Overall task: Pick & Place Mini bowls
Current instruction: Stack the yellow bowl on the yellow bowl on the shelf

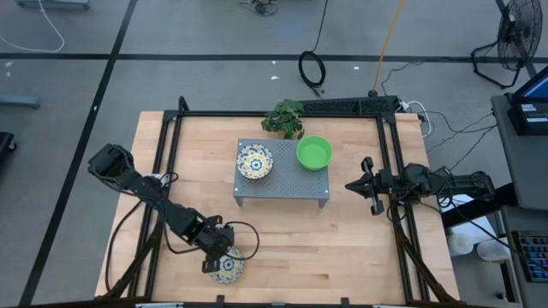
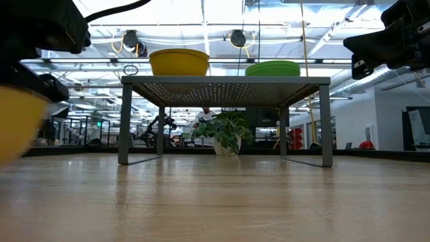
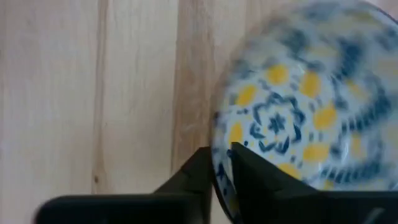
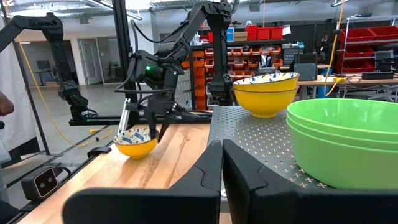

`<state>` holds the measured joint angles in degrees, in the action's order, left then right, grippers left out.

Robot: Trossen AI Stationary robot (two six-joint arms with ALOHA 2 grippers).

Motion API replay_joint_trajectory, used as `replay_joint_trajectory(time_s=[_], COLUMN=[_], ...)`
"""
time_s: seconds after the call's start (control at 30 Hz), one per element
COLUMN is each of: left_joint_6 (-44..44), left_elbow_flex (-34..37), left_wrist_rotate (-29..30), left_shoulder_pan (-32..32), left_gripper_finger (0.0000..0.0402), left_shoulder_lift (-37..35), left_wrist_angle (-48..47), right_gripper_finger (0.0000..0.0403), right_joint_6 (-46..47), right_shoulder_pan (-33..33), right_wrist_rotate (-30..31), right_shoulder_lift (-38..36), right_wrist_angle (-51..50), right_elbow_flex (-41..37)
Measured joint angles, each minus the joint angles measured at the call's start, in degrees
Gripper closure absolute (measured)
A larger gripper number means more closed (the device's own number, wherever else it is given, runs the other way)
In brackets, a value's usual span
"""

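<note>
Partly hidden floral bowl (image 1: pixel 228 268) under left claw (image 1: pixel 216 254)

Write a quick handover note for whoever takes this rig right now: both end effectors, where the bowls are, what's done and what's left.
Left end effector: at the table's near edge, fingers pinching the rim of a patterned bowl that sits on the wood.
Right end effector: shut, empty, waiting beside the metal rack.
On the rack: stacked patterned bowls and stacked green bowls.
Done: those stacks are placed.
Left: probably lift the gripped bowl and place it; I can't tell whether more remain.
</note>
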<state>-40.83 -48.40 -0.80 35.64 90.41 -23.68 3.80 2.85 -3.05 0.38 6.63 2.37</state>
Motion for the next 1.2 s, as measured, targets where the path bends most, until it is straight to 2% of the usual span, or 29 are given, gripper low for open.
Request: replay_joint_trajectory(time_s=[0.13, 0.33, 0.47, 0.57, 0.8, 0.93, 1.2], left_joint_6=[0.0, -1.2, 1.5, 3.0, 6.5, 6.1, 19.5], left_elbow_flex=[-0.2, -0.1, -2.1, -4.9, -15.4, -23.5, -41.1], left_wrist_rotate=[-1.8, -2.9, -3.5, -3.4, -0.1, 4.8, 9.7], left_shoulder_pan=[-0.1, -0.9, -1.9, -2.8, -5.1, -8.3, -16.4], left_gripper_finger=[0.0387, 0.0372, 0.039, 0.0385, 0.0391, 0.0389, 0.0391], left_shoulder_lift=[-0.1, -0.1, -0.5, -2.0, -5.9, -7.9, -8.8], left_wrist_angle=[0.3, 0.6, 0.4, 0.5, -5.3, -10.7, -28.1], right_gripper_finger=[0.0403, 0.0403, 0.0403, 0.0403, 0.0403, 0.0403, 0.0403], right_joint_6=[0.0, 0.0, 0.0, 0.0, 0.0, 0.0, 0.0], right_shoulder_pan=[0.0, 0.0, 0.0, 0.0, 0.0, 0.0, 0.0], right_wrist_rotate=[0.0, 0.0, 0.0, 0.0, 0.0, 0.0, 0.0], right_shoulder_lift=[0.0, 0.0, 0.0, 0.0, 0.0, 0.1, 0.1], right_wrist_angle=[0.0, 0.0, 0.0, 0.0, 0.0, 0.0, 0.0], right_elbow_flex=[0.0, 0.0, 0.0, 0.0, 0.0, 0.0, 0.0])
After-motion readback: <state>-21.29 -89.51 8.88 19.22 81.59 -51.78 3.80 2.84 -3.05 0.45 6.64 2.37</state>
